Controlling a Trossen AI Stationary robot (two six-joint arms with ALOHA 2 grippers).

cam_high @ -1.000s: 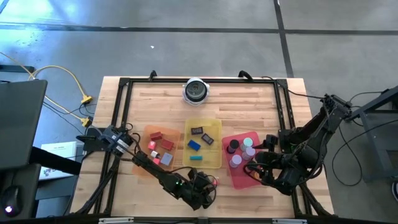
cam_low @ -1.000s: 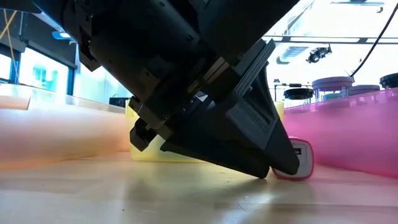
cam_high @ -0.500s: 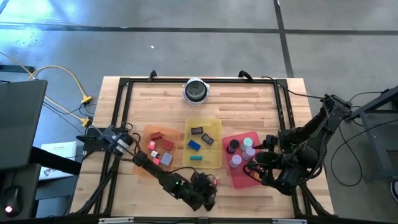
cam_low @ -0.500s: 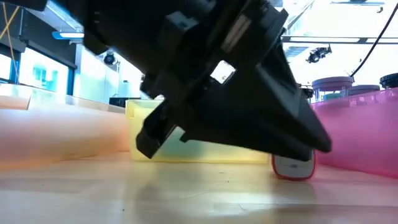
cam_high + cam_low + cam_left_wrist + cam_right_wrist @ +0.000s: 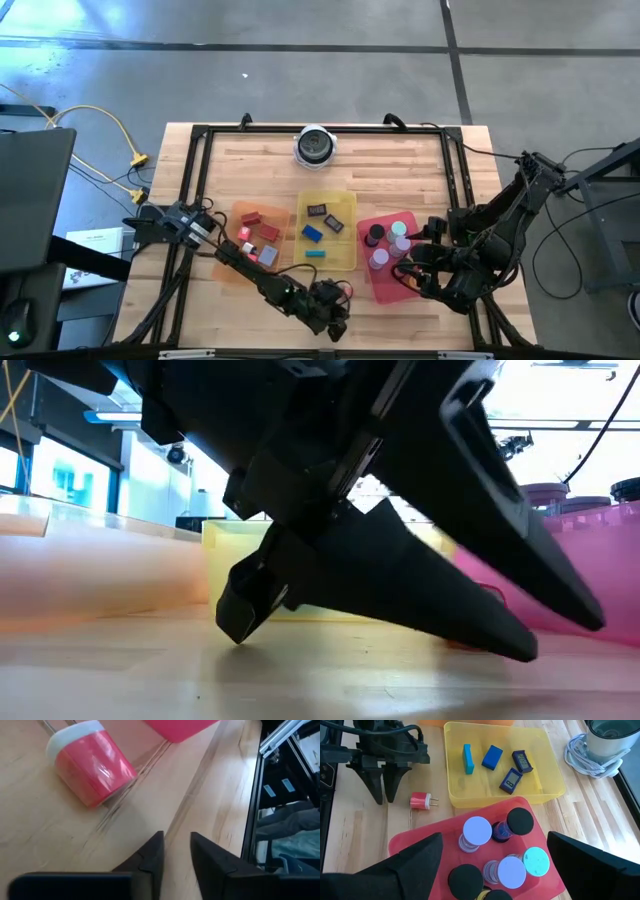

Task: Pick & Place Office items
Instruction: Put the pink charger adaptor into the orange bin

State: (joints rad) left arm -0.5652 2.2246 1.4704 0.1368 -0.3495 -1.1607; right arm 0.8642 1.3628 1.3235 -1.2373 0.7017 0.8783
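A small red plug with a white end (image 5: 90, 765) lies on its side on the bare table by the front edge, between the yellow tray (image 5: 345, 262) and the red tray (image 5: 385, 288). My left gripper (image 5: 177, 855) is low over the wood just short of the plug (image 5: 420, 801). Its fingers are a narrow gap apart with nothing between them. In the low view the left gripper (image 5: 380, 630) fills the picture and hides the plug. My right gripper (image 5: 502, 865) hangs wide open above the red tray of round discs (image 5: 477, 830).
The yellow tray (image 5: 451, 770) holds blue, teal and black blocks. An orange tray (image 5: 232, 262) at the left holds red, pink and grey bits. A round silver-and-black object (image 5: 315, 146) stands at the far edge. A black frame (image 5: 200, 135) rims the table.
My left gripper has rolled about its own axis and tipped, staying low beside the red plug. In the low view its fingers now cover the plug, which showed before. My right arm has kept still.
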